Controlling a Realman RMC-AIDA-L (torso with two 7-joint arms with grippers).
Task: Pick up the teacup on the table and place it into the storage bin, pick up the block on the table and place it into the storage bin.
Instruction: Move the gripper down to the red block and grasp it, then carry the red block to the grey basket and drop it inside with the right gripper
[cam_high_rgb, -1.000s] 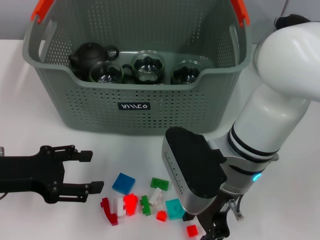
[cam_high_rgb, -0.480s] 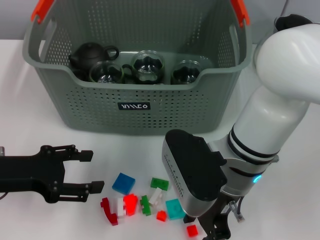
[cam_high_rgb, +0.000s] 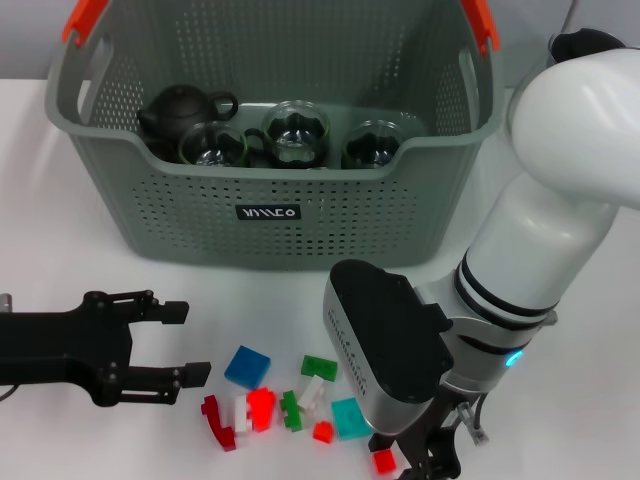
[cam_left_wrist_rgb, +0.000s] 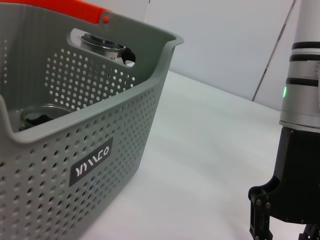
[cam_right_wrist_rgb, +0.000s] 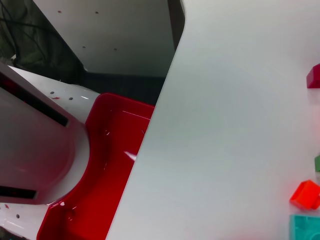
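The storage bin (cam_high_rgb: 270, 215) stands at the back of the table, and its wall fills the left half of the left wrist view (cam_left_wrist_rgb: 100, 115). Inside it are three glass teacups (cam_high_rgb: 296, 132) and a dark teapot (cam_high_rgb: 180, 110). Several small blocks lie in front of it: blue (cam_high_rgb: 247, 366), green (cam_high_rgb: 319, 367), teal (cam_high_rgb: 349, 417), red (cam_high_rgb: 260, 408) and a small red one (cam_high_rgb: 384, 461). My left gripper (cam_high_rgb: 190, 343) hangs above the table, left of the blue block, open and empty. My right gripper (cam_high_rgb: 425, 468) hangs at the picture's near edge beside the small red block, mostly hidden by its wrist.
A red tray (cam_right_wrist_rgb: 100, 165) sits below the table's edge in the right wrist view, where a red block (cam_right_wrist_rgb: 306, 194) and a teal block (cam_right_wrist_rgb: 305, 227) also show. The right arm's white elbow (cam_high_rgb: 570, 130) is to the right of the bin.
The right wrist has barely moved. The left arm and the blocks have not moved.
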